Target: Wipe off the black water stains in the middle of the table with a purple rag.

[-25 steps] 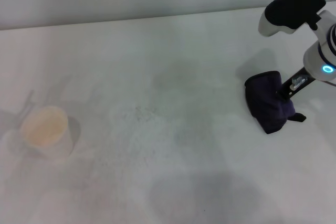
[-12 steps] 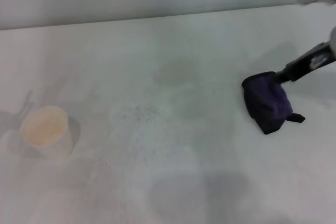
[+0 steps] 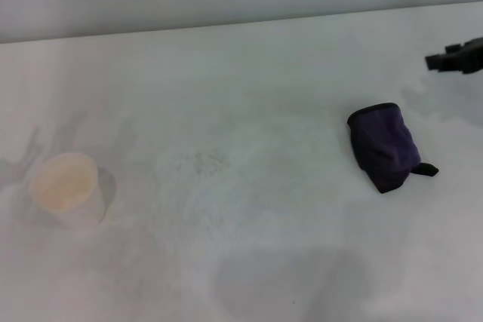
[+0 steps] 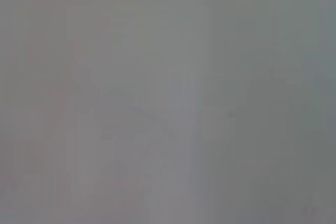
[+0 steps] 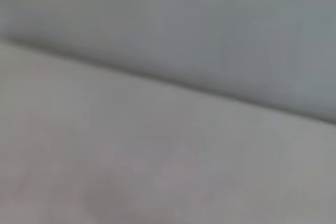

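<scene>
1. No dark blot shows mid-worktop, only a faint grey speckled smudge; wiping looks finished.
2. The purple rag, soft, crumpled, black-edged, lies free, below and inward of the right pincer.
3. Whether that pincer is wide or narrow, I cannot tell.
4. A white paper cup sits far across.

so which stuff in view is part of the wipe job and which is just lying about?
Part of the job:
- purple rag, lying free on the table
- right gripper, at the head view's right edge, apart from the rag
- no dark blot visible

Just lying about:
- white paper cup, robot's left
- faint grey speckled smudge
</scene>
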Available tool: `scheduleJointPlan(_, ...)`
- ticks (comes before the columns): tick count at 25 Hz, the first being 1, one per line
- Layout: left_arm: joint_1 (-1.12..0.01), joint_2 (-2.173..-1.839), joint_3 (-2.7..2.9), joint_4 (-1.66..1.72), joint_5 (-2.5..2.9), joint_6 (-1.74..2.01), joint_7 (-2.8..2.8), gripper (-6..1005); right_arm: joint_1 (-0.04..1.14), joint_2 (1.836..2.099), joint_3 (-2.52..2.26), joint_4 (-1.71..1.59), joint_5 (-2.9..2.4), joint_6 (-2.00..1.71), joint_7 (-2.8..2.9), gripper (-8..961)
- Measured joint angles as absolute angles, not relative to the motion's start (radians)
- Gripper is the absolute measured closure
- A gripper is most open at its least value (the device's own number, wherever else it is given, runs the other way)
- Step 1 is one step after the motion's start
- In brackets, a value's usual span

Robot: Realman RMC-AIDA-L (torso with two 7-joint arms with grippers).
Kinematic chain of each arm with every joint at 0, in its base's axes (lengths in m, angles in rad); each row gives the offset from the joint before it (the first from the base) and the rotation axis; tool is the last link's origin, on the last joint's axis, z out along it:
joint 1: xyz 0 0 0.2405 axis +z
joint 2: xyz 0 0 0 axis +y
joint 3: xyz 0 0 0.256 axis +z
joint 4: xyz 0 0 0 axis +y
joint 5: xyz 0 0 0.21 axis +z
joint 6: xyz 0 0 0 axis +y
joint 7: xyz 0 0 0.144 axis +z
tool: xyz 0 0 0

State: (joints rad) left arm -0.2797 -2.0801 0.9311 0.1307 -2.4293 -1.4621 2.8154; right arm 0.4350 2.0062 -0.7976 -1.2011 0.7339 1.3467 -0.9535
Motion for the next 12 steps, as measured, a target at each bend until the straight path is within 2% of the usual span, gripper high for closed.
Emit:
scheduleJointPlan(7, -0.307, -2.080, 0.931, 0.113, -2.434, -1.435, 2.817, 113, 0.440, 1.993, -0.583, -0.994, 0.859, 1.244, -1.206, 506)
scheduleJointPlan(12, -0.310, -2.080, 0.931, 0.112, -2.434, -1.428, 2.817, 113, 0.408, 1.997, -0.463, -0.860, 1.052, 1.186, -1.412, 506)
